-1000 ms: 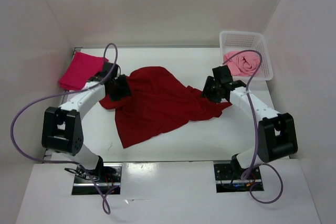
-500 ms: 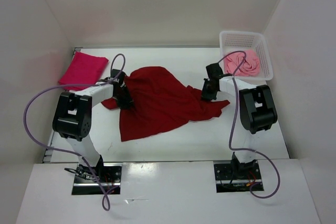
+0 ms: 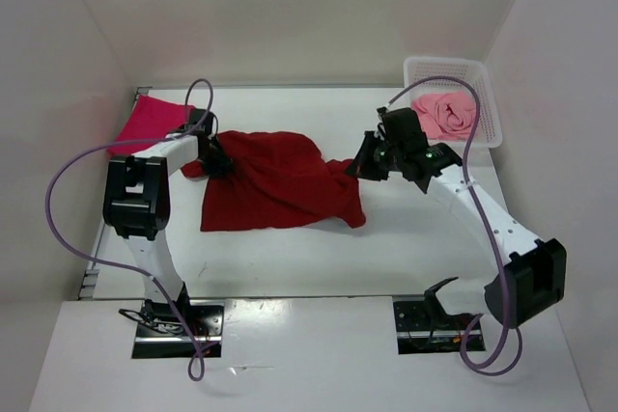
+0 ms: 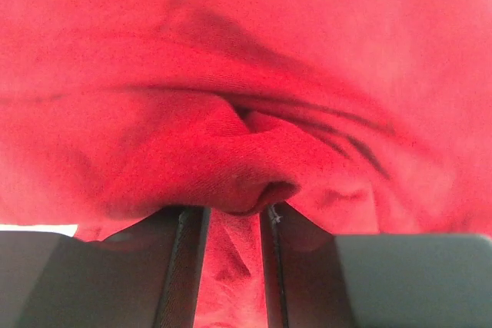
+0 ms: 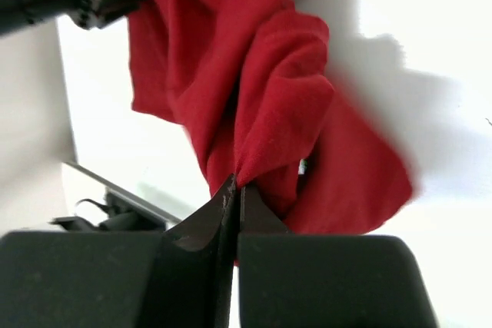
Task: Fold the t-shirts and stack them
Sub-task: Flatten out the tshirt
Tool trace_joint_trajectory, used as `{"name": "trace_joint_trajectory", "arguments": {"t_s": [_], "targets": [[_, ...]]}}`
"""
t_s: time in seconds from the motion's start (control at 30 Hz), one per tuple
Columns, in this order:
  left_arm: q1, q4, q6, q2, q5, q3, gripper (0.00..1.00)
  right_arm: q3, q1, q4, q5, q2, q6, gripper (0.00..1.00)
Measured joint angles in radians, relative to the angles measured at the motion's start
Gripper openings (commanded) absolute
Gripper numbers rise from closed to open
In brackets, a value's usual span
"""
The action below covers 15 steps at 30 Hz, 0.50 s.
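Across the middle of the worktop (image 3: 406, 248) I see the dark crimson t-shirt (image 3: 275, 185), rumpled soft matte knit, roughly rectangular. Its left edge lies between the part-open left fingers (image 4: 115, 282), not yet gripped. Its right corner is pinched by the right fingers (image 5: 307, 282), tips together. Far-left: folded magenta t-shirt (image 3: 150, 130). Far-right: pink t-shirt (image 3: 444, 115) bunched in white mesh basket (image 3: 444, 74).

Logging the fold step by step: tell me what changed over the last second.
The left jaws came down to the dark red shirt's left edge and narrowed, still part open; the right jaws closed on its right corner. The right corner was drawn left and the near flap pulled away from the arms, bunching the cloth. The folded magenta shirt and the pink shirt in the basket stayed put.
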Motion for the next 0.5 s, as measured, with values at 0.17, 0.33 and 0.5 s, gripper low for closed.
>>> {"name": "trace_joint_trajectory", "arguments": {"t_s": [0.17,0.33,0.5], "targets": [[0.023,-0.007,0.016,0.000,-0.017,0.007,0.42,-0.015,-0.116,0.041,-0.034,0.088,0.009,0.00],[0.027,-0.024,0.022,0.014,-0.049,0.039,0.43,-0.006,-0.188,0.116,-0.018,0.398,0.007,0.00],[0.027,-0.025,0.023,0.019,-0.059,0.043,0.44,-0.005,-0.185,0.103,-0.031,0.418,0.014,0.00]]}}
